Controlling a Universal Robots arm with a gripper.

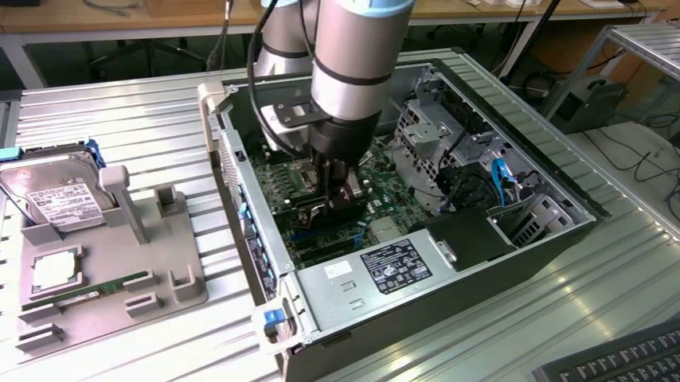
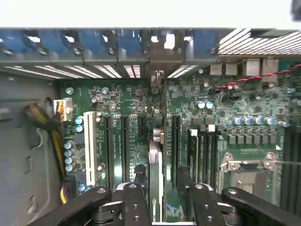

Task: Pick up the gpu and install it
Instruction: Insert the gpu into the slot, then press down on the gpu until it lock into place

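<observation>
While the pincer [image 2: 155, 202] is clamped on the gpu [image 2: 155, 174], holding it edge-on over the motherboard [image 2: 225, 108] inside the open PC case [image 1: 552, 231], I'd say the thing that matters here is lining it up. The card edge has to sit square over its long slot and the silver bracket end has to meet the rear slot openings [image 2: 117, 70] of the case, so a straight, even push with no tilt looks like the way to go. Forcing it at an angle could bend the slot or the bracket, just my guess.

Going across the exterior view from its left: the grey holder tray [image 1: 175, 290] on the bench [image 1: 138, 119] carries the hard drive [image 1: 53, 199] standing in its cradle, a square chip [image 1: 53, 273] lying flat, and the green RAM stick [image 1: 91, 290] in a groove. Several pockets of that tray are empty. Next comes the case, lying on its side, with the arm reaching down into it and the power supply [image 1: 388, 267] at the near end.
</observation>
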